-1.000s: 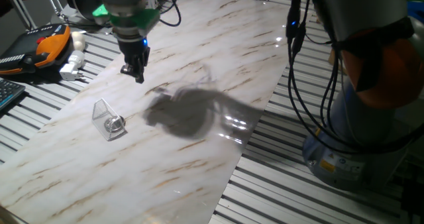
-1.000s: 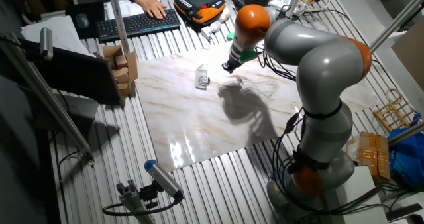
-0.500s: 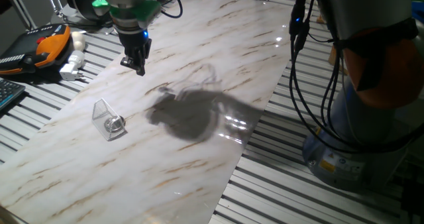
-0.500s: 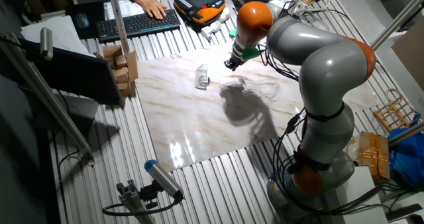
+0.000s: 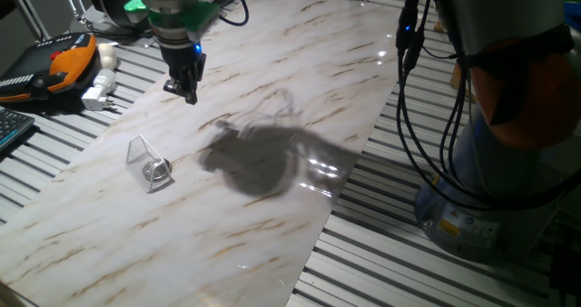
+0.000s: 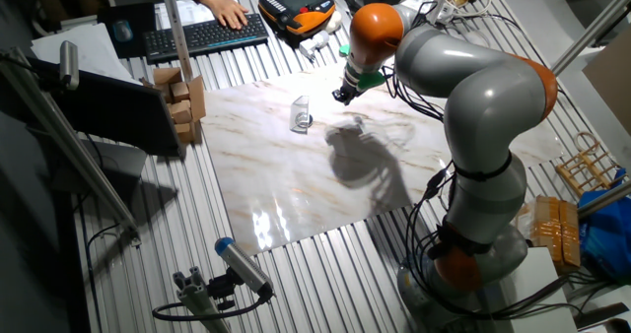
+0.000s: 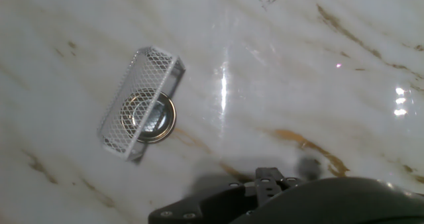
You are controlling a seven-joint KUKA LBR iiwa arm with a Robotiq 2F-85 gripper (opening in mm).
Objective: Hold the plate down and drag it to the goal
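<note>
Plate (image 7: 148, 118) sits at the goal (image 7: 136, 98), partly under its mesh wall. Gripper (image 5: 185, 91) hangs above the table, well apart from the goal, to its right; jaws appear closed, empty.

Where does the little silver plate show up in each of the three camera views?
One fixed view: plate lower left on the marble, at the goal.
The other fixed view: upper middle, plate beside the goal.
Hand view: left of centre, plate partly under the goal.
Shared landmark: the goal.
</note>
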